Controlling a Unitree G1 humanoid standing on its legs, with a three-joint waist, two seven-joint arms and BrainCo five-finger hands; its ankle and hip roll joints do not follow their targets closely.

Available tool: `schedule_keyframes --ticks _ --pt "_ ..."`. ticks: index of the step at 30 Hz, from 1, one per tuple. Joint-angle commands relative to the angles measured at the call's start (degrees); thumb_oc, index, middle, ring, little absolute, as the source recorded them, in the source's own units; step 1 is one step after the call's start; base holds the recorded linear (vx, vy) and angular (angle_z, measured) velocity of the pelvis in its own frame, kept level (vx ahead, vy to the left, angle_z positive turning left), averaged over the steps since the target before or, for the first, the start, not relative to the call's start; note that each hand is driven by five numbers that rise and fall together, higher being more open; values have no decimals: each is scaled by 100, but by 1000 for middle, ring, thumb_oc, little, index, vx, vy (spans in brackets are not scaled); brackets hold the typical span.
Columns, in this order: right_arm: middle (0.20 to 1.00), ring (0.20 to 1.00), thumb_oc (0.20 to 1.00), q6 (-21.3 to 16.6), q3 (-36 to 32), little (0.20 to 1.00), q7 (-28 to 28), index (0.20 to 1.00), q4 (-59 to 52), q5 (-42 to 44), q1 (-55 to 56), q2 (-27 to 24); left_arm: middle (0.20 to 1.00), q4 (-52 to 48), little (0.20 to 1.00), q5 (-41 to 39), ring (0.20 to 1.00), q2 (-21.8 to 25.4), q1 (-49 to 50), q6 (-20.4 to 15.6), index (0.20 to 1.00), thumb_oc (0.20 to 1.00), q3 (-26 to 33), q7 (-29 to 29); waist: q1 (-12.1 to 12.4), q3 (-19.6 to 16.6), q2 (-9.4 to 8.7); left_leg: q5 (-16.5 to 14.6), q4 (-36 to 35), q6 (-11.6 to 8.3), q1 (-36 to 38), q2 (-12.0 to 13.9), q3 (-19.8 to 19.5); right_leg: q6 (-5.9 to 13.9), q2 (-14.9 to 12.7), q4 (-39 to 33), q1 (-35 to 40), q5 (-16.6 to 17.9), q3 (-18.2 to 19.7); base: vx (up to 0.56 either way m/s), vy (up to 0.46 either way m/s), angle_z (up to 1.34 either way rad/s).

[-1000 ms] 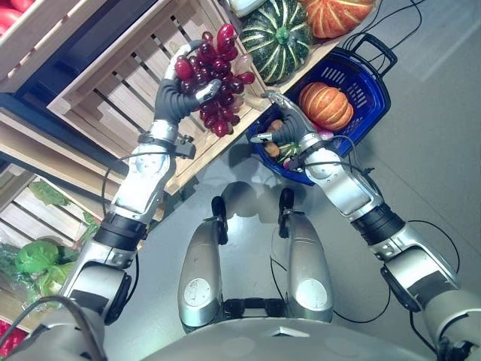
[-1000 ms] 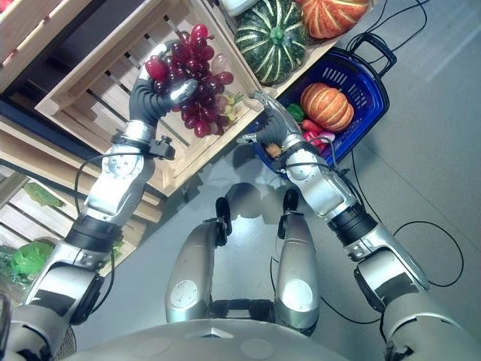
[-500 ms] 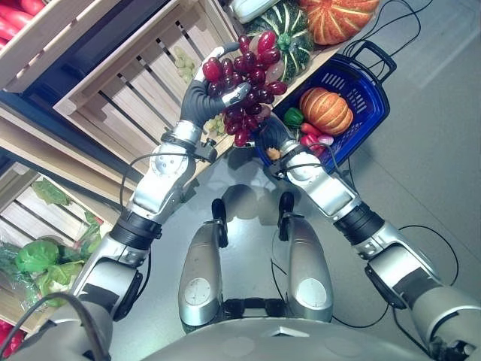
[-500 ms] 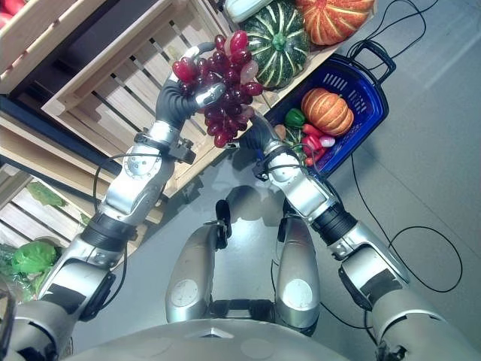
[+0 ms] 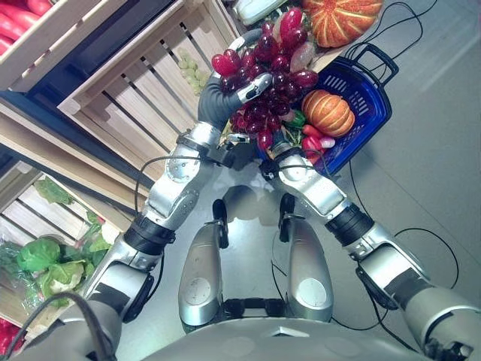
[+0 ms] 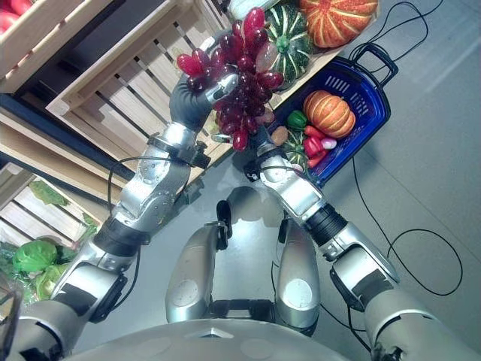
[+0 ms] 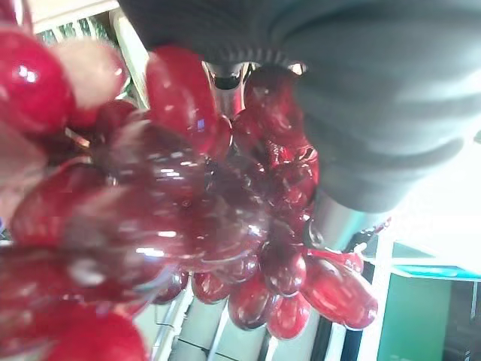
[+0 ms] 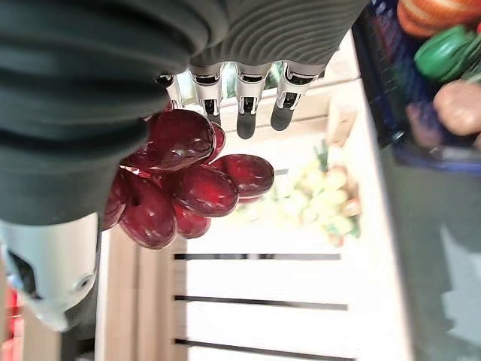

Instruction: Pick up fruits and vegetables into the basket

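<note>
The wooden crates (image 5: pixel 128 90) fill the robot's left side of the eye views, their slatted floors tilted toward the camera, with a small green grape bunch (image 5: pixel 190 66) lying in the nearest one and leafy greens (image 5: pixel 45 259) lower down. On the robot's right the blue basket (image 6: pixel 368 98) sits on the floor, already holding an orange pumpkin (image 6: pixel 329 113), a green pepper (image 6: pixel 297 119) and some small red pieces (image 6: pixel 313 144); a striped green squash (image 6: pixel 287 37) and a second orange pumpkin (image 5: pixel 342 16) rest on the shelf just beyond it. The left robot hand (image 5: pixel 225 94) is raised between crates and basket with its fingers curled round a bunch of red grapes (image 5: pixel 274 71), which hangs from the grip with its long axis running downward toward the robot. The basket lies to the right of the bunch and beyond it, near but not yet beneath; from here the coming move looks like a handover of the grapes to the right hand. The right robot hand (image 8: pixel 240 98) sits just under the bunch's lower end, by the basket's near rim, its fingers straight and relaxed, holding nothing. That puts it closest to the basket, and it is in place to take the bunch from the left hand.
</note>
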Motion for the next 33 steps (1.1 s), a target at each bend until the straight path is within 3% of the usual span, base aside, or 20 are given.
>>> schedule_keyframes --ticks 1,11,12,13,14,29,32,33 --pt "1000 1000 1000 -789 -78 1000 -140 1000 -308 344 5 564 200 -781 200 -466 200 -261 -171 -68 200 200 -334 37 98 -523 -156 -411 -101 264 142 -168 106 290 -224 -344 479 -260 -62 22 -9 5" --pt "1000 1000 1000 -1397 -257 1000 -348 1000 -440 528 113 559 200 -614 200 -532 200 -379 65 -142 200 200 -388 274 115 -529 -160 -416 -60 284 154 -172 98 265 -230 -367 539 -247 -100 0 0 0" --pt "875 875 875 -1432 -291 875 -324 875 -487 511 139 529 200 -604 200 -487 200 -375 96 -191 200 200 -381 285 112 -527 -167 -414 -54 292 156 -172 96 263 -226 -364 542 -243 -92 0 0 0" --pt "354 354 354 -1455 -307 354 -311 354 -496 476 153 513 200 -595 200 -438 200 -373 108 -228 200 200 -367 285 113 -532 -170 -413 -59 295 162 -170 99 263 -226 -366 544 -244 -93 0 0 0" --pt "200 200 200 -1483 -314 200 -303 200 -498 459 160 507 200 -592 200 -415 200 -372 111 -243 200 200 -359 289 114 -535 -171 -414 -62 296 166 -170 100 263 -225 -370 548 -245 -95 0 0 0" --pt "200 200 200 -1630 -364 200 -121 200 -595 275 264 295 200 -589 200 -316 200 -316 271 -328 200 200 -242 452 143 -563 -198 -413 -49 301 206 -141 76 253 -217 -369 603 -244 -105 0 -1 0" --pt "200 200 200 -1736 -365 200 30 200 -551 497 306 295 200 -552 200 -529 200 -313 293 -8 200 200 -242 434 153 -570 -195 -409 -57 301 214 -139 65 248 -207 -369 616 -249 -116 0 0 0" --pt "200 200 200 -1771 -378 200 123 200 -546 601 306 299 787 -530 787 -488 787 -316 301 211 787 787 -246 520 148 -566 -193 -412 -48 298 211 -138 63 247 -206 -362 614 -252 -114 0 0 0"
